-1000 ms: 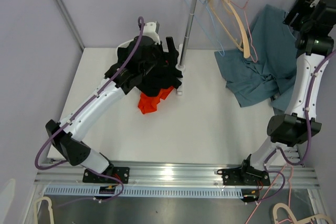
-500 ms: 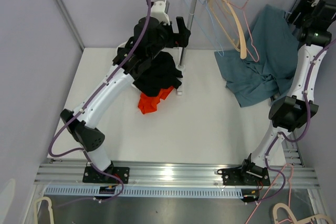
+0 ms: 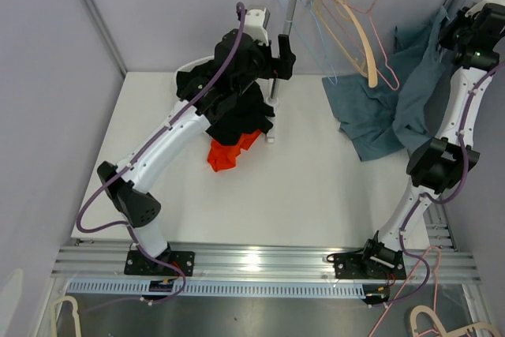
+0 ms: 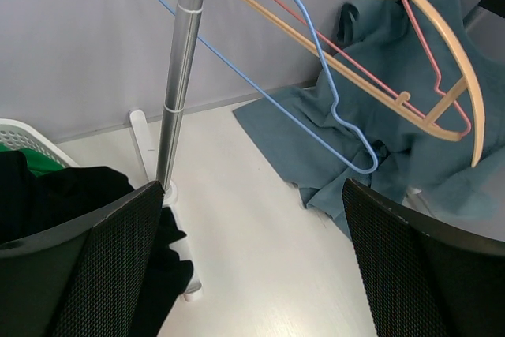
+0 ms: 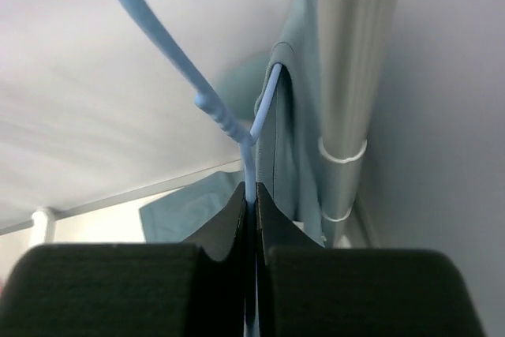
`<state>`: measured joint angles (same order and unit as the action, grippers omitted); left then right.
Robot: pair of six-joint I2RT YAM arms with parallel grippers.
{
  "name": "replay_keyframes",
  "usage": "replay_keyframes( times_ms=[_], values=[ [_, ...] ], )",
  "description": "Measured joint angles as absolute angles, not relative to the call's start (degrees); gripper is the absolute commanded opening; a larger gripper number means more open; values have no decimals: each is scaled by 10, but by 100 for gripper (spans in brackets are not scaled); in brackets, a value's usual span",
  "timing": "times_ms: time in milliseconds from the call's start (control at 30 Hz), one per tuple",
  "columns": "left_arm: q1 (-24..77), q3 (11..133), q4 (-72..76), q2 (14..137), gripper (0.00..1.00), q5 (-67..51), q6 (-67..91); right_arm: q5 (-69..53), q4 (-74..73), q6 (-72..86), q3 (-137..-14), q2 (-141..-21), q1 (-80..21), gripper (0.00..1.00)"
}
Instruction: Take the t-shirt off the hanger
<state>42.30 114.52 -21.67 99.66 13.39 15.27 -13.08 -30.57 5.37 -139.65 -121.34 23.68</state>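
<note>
Item: right gripper (image 5: 251, 195), pinched tight on pale blue hanger (image 5: 162, 37) neck. Teal t-shirt (image 5: 293, 140) draped at 12 o'clock; silver pole (image 5: 351, 76) at 2 o'clock.

lighting is bright, even and diffuse in all views. shadows on the white table (image 3: 316, 187) are faint and soft-edged. a glare spot sits on the aluminium rail (image 3: 252, 256). in the right wrist view the blue hanger (image 5: 160, 37) and steel pole (image 5: 355, 76) are out of focus.
</note>
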Motion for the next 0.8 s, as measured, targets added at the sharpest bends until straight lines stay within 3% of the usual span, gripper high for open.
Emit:
replay_keyframes(
  times_ms=[600,800],
  values=[
    [460,1043,-185,889,99,152,116,-174,-333,60,-1393,-1115,170,0],
    [481,942,-132,816,99,134,95,-189,-349,96,-1265,-999,158,0]
  ],
)
